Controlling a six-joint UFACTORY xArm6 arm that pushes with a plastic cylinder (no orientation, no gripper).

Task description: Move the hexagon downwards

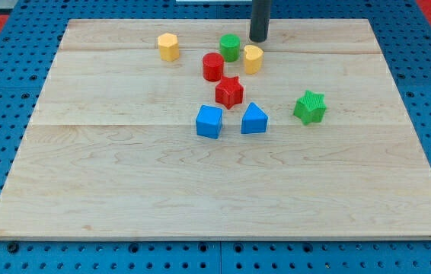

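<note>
The yellow hexagon (168, 46) stands near the view's top, left of centre, apart from the other blocks. My tip (258, 39) is at the view's top, well to the right of the hexagon. It sits just above a second yellow block (253, 58) of rounded shape and right of the green cylinder (230, 47). It touches no block that I can tell.
A red cylinder (213, 66) and a red star (229, 92) lie below the green cylinder. A blue cube (209, 121) and a blue triangular block (253, 119) sit near the centre. A green star (309, 106) is at the right. The wooden board (124, 190) ends on all sides.
</note>
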